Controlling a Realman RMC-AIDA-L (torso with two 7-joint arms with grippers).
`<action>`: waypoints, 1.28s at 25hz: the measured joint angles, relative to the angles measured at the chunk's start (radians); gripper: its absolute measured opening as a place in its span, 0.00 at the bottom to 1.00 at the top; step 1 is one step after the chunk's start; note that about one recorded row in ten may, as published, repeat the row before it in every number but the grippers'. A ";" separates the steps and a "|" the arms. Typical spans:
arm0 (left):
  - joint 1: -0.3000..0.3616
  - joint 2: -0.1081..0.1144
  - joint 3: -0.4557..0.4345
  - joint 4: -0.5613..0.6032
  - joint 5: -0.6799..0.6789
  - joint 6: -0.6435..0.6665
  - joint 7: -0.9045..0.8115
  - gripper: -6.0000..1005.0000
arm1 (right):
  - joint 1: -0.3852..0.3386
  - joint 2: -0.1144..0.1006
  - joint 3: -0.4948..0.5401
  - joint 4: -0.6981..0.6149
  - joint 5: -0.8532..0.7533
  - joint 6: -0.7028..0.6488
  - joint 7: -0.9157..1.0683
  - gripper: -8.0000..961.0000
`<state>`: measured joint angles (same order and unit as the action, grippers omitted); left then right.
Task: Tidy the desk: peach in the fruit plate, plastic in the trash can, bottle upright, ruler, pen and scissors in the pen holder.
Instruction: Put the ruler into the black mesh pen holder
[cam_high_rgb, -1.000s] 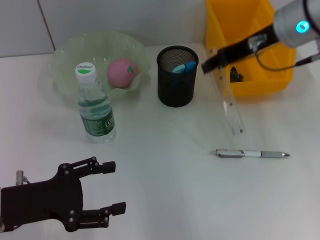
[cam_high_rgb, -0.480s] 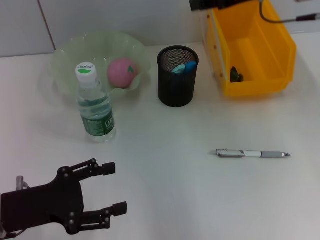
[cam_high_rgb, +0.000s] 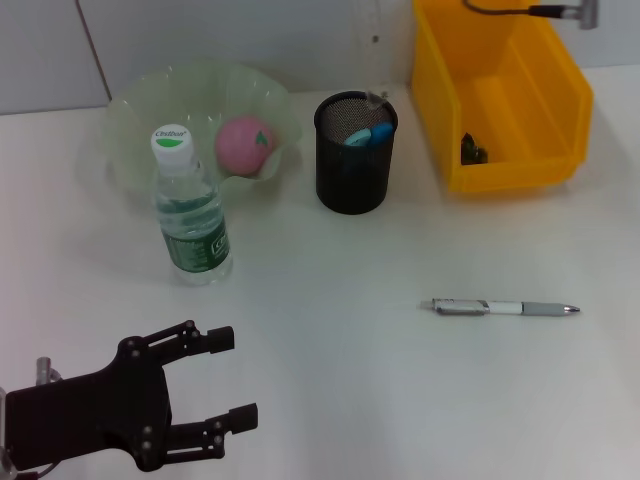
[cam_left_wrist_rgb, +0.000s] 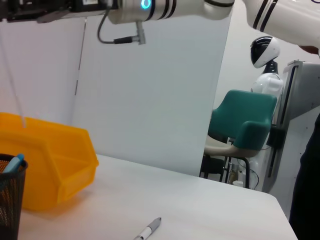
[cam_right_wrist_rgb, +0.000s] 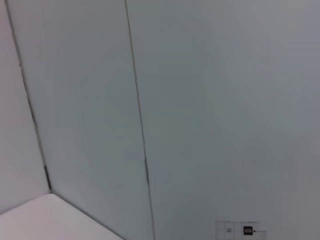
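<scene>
1. Ruler (cam_high_rgb: 373, 55): we see the clear strip hanging nearly upright, its lower end at the far rim of the black mesh pen holder (cam_high_rgb: 352, 175), where a blue scissors handle (cam_high_rgb: 368, 133) shows.
2. In the left wrist view we find the right gripper (cam_left_wrist_rgb: 10, 12) high above the desk, pinching the ruler's top end; the head view does not show it.
3. We see the left gripper (cam_high_rgb: 225, 378) at the near left of the white table (cam_high_rgb: 330, 400), fingers spread wide, holding nothing.
4. The pen (cam_high_rgb: 505, 308) lies flat on the table, well apart from the holder.
5. We note the peach (cam_high_rgb: 243, 143) in the green fruit plate (cam_high_rgb: 130, 100), and the bottle (cam_high_rgb: 192, 215) standing upright just before it.
6. The yellow trash can (cam_high_rgb: 560, 110) sits right of the holder, a small dark item (cam_high_rgb: 472, 150) inside.
</scene>
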<state>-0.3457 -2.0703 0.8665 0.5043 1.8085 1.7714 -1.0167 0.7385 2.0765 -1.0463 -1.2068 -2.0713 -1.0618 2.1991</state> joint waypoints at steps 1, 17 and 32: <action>0.001 0.000 0.000 -0.001 0.000 -0.001 0.000 0.84 | 0.001 0.000 -0.022 0.017 0.003 0.034 -0.015 0.40; -0.008 0.005 0.002 -0.037 0.002 -0.015 0.004 0.84 | 0.011 0.005 -0.213 0.248 0.231 0.342 -0.271 0.40; -0.009 0.007 0.000 -0.030 0.001 -0.025 -0.004 0.84 | 0.012 0.007 -0.215 0.396 0.406 0.370 -0.460 0.40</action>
<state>-0.3549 -2.0632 0.8665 0.4745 1.8099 1.7467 -1.0208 0.7507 2.0838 -1.2609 -0.8107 -1.6657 -0.6923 1.7392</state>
